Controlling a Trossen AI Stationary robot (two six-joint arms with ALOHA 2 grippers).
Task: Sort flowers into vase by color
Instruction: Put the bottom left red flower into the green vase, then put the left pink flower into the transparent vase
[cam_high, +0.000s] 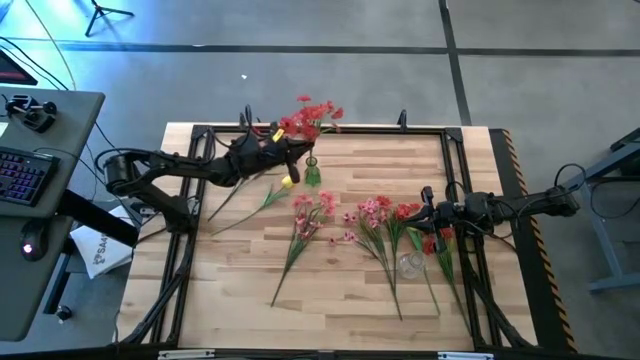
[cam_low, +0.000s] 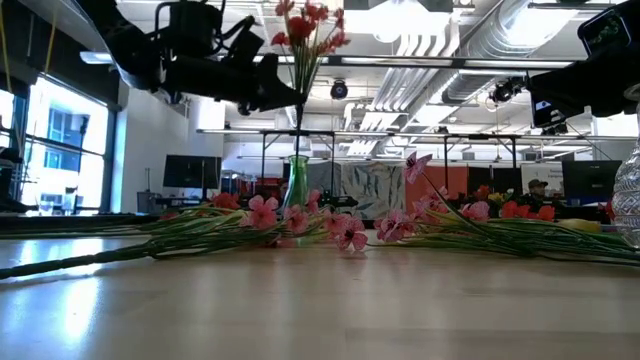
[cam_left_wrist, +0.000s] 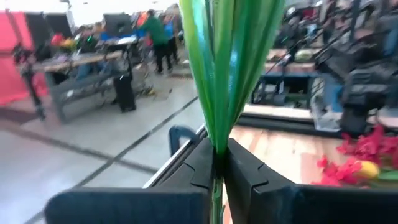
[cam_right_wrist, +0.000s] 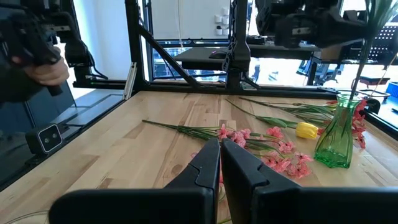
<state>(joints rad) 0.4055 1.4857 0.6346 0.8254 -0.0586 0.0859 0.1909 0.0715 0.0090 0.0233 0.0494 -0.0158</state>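
Note:
A red flower spray (cam_high: 314, 114) stands upright over the green glass vase (cam_high: 312, 175) near the table's far edge. Its blooms (cam_low: 305, 25) are above my left gripper (cam_high: 297, 150) and its stem runs down into the vase (cam_low: 297, 183). The left gripper is shut on that stem. Pink sprays (cam_high: 308, 215) and red sprays (cam_high: 405, 213) lie flat on the table's middle. A yellow bloom (cam_high: 288, 182) lies beside the vase. My right gripper (cam_high: 422, 210) hovers shut over the red sprays at the table's right, holding nothing. My left gripper pinches the red spray's green stems and leaves (cam_left_wrist: 217, 134) between its two fingers (cam_left_wrist: 202, 168), below the blooms and above the vase. The fingers come level from the table's left and lie across the stem. The spray stands upright with its lower end (cam_low: 297, 135) in the vase's mouth.
A clear glass vase (cam_high: 410, 265) stands among the sprays at the table's right, also at the low view's edge (cam_low: 630, 195). A black frame (cam_high: 455, 160) runs round the tabletop. Bare wood lies along the near edge (cam_high: 320, 320). People and desks show in the room beyond.

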